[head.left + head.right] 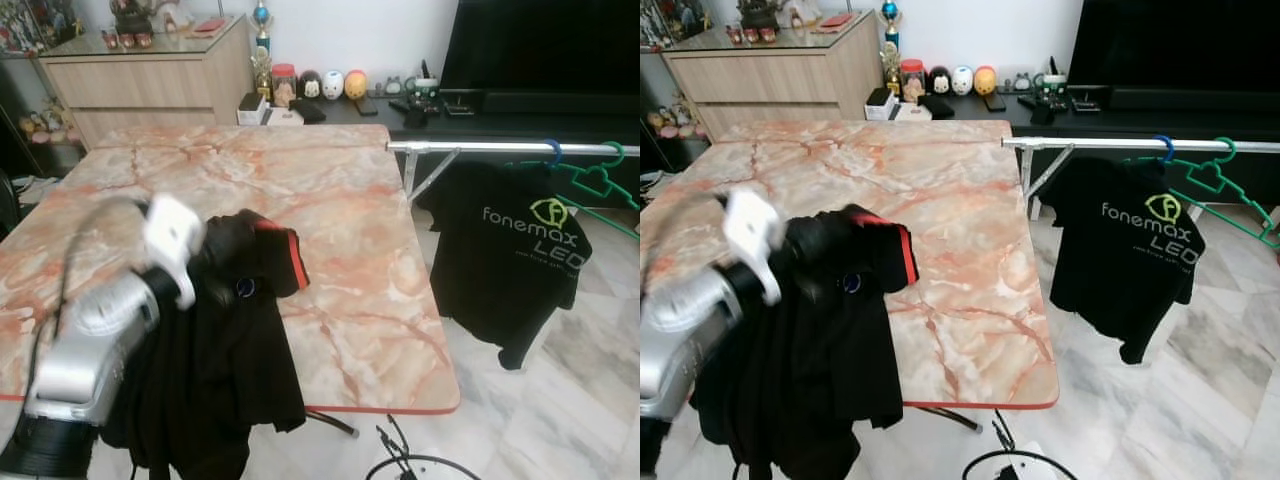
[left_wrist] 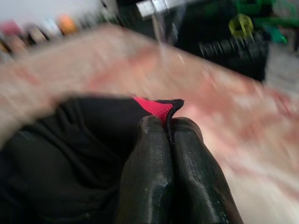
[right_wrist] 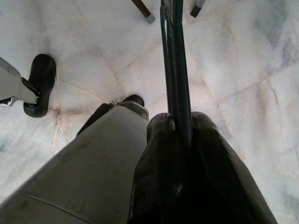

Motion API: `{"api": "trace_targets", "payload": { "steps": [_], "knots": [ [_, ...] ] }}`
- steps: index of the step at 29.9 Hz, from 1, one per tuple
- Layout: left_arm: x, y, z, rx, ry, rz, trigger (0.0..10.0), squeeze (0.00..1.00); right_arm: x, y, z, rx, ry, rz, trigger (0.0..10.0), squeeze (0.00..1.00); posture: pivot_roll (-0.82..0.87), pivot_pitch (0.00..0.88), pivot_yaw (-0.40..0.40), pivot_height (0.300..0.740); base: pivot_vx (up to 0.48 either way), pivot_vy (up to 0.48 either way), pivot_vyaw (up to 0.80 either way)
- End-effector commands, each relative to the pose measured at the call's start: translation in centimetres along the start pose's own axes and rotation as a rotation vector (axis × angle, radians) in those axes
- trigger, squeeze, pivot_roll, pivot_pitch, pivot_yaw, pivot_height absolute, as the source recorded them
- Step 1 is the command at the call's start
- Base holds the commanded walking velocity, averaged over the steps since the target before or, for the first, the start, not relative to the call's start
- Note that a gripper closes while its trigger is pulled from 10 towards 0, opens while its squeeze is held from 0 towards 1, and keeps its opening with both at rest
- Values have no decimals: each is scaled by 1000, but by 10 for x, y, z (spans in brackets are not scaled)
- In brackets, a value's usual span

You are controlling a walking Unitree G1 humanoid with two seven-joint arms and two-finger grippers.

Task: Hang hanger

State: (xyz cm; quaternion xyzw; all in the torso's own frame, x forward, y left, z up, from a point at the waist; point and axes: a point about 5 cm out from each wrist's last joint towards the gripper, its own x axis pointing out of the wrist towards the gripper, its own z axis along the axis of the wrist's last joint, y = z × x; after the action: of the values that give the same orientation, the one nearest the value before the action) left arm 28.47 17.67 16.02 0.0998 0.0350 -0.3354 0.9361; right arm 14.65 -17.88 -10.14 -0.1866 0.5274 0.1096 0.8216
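Left gripper (image 2: 168, 128), fingers pinched on the red-trimmed collar of one black shirt (image 1: 215, 370) draped off the marble table (image 1: 340, 250); right gripper (image 3: 182, 128) clamps one green hanger (image 3: 174, 56), its hook cut off from view.

The marble tabletop (image 1: 330, 210) lies bare from its centre toward 12 and 3 o'clock; a black garment (image 1: 215, 340) heaps over its edge at 7 o'clock. At 2 o'clock, the metal rail (image 1: 500, 147) carries a black printed T-shirt (image 1: 505, 255) and green hangers (image 1: 590, 180), leaving bare rail near the table. Cables (image 1: 400, 460) trail on the floor at 5 o'clock.
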Motion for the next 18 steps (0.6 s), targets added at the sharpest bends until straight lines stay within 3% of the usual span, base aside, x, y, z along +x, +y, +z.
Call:
{"api": "trace_targets", "payload": {
  "steps": [1, 5, 8, 11, 12, 13, 18],
  "knots": [
    [-2, -8, -1, 39, 56, -64, 10000, 0, 0, -1, 1, -3, -6, -3, 10000, 0, 13, 0, 16, 740, 0, 0, 0],
    [-13, -23, -34, 170, 269, -178, 10000, 0, 0, 0, 0, -10, -3, 3, 10000, 0, 15, 0, 17, 740, 0, 0, 0],
    [-9, -20, -33, 131, 236, -108, 10000, 0, 0, 1, 0, -9, -3, 5, 10000, 0, 16, 0, 17, 740, 0, 0, 0],
    [-4, -14, -29, 155, 193, -28, 10000, 0, 0, 1, 0, -14, -3, 7, 10000, 0, 13, 0, 18, 740, 0, 0, 0],
    [-2, -13, -28, 164, 188, -7, 10000, 557, 0, 1, 0, -15, -2, 7, 10000, 0, 10, 0, 18, 740, 0, 0, 0],
    [-2, -13, -27, 159, 184, -5, 10000, 1000, 0, 1, -1, -15, -2, 6, 10000, 0, 11, 0, 19, 740, 0, 0, 0],
    [-8, -20, -27, 149, 199, -83, 10000, 1000, 0, 1, -1, -14, -2, 4, 10000, 0, 9, 0, 22, 740, 0, 0, 0]
  ]
}}
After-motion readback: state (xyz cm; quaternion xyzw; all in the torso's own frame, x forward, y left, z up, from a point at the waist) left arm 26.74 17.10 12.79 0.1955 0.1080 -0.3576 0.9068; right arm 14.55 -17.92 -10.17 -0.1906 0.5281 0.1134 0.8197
